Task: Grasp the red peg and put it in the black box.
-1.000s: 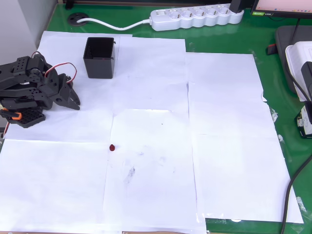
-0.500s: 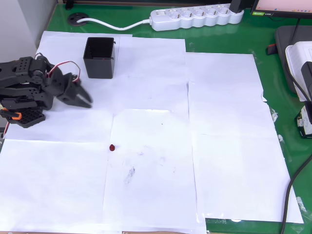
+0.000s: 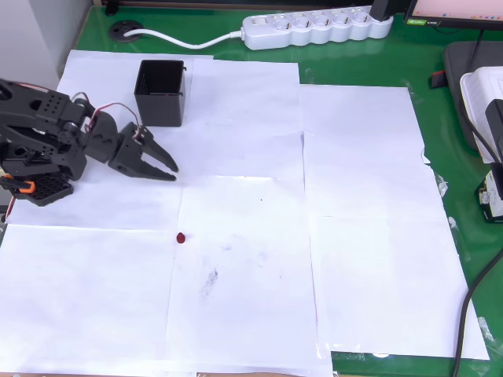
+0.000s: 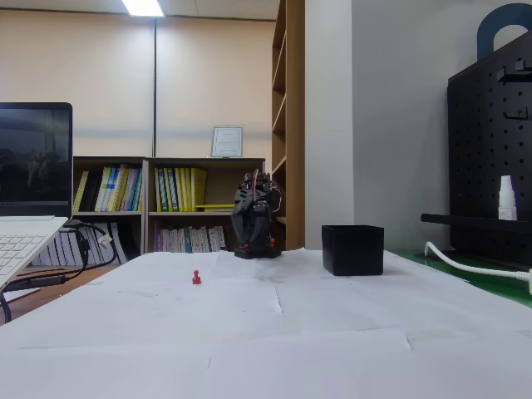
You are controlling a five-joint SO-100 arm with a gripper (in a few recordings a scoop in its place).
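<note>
One red peg (image 3: 181, 237) stands alone on the white paper sheets (image 3: 369, 236) of my tabletop, nearest the fixed camera, red and upright (image 4: 196, 278) there. Farther back, one black box (image 3: 160, 93) sits open-topped on the paper (image 4: 353, 249). My tool (image 3: 161, 163) hangs between them in the overhead view, just beside the box and well apart from the peg, fingers narrowly parted, gripping nothing. One white power strip (image 3: 318, 27) lies along the far edge.
</note>
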